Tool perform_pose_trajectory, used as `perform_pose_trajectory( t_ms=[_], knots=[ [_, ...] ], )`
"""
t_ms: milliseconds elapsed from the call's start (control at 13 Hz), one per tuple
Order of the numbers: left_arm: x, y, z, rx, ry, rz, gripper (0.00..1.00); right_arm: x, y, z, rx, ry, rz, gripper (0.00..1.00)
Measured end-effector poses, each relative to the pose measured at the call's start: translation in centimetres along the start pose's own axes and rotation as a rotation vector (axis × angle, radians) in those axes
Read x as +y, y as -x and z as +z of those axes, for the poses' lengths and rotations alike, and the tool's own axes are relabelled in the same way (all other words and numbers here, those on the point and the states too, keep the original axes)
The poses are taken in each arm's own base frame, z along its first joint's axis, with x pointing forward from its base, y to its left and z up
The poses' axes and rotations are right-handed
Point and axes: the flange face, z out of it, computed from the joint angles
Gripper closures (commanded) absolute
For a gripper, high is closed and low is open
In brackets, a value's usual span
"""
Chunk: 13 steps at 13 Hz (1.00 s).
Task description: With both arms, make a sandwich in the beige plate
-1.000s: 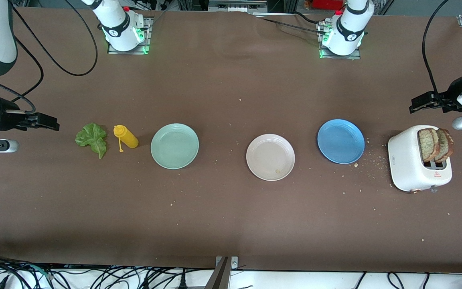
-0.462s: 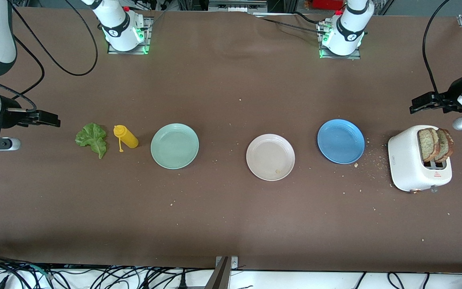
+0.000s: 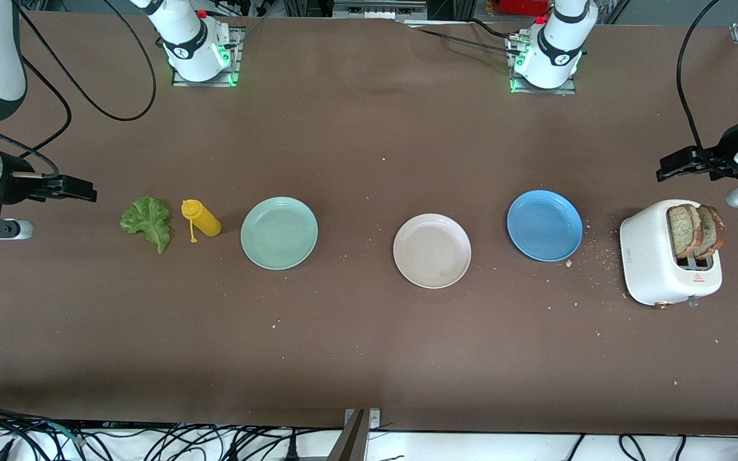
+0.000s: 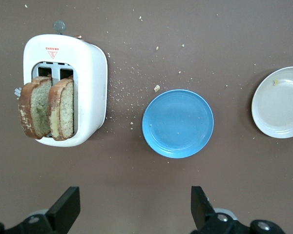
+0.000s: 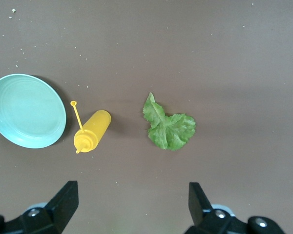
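Observation:
The beige plate [image 3: 432, 250] lies at mid-table with only a crumb in it; it also shows in the left wrist view [image 4: 279, 102]. Two brown bread slices [image 3: 696, 230] stand in a white toaster [image 3: 654, 266] at the left arm's end, also seen in the left wrist view [image 4: 46, 107]. A green lettuce leaf [image 3: 147, 221] lies on the table at the right arm's end, also seen in the right wrist view [image 5: 168, 127]. My left gripper [image 3: 664, 168] hangs open and empty over the table beside the toaster. My right gripper [image 3: 87, 192] hangs open and empty over the table beside the lettuce.
A mint-green plate [image 3: 278, 232] and a yellow squeeze bottle [image 3: 201, 218] on its side lie between the lettuce and the beige plate. A blue plate [image 3: 544, 225] lies between the beige plate and the toaster. Crumbs are scattered around the toaster.
My right gripper has shifted slightly toward the robots' bases. My left gripper has stayed in place. Nothing on the table has moved.

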Motion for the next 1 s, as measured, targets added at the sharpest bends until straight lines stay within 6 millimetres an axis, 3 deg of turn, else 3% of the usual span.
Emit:
perform_pose_trajectory(
  t_ms=[692,1000],
  knots=[
    [0.3,0.0,-0.1,0.002,0.000,0.005,0.00,-0.1,-0.1,-0.1,0.008,0.003,-0.003,0.01],
    [0.6,0.0,-1.2,0.026,-0.001,0.010,0.00,0.0,-0.6,-0.2,0.051,0.018,-0.003,0.01]
  ],
)
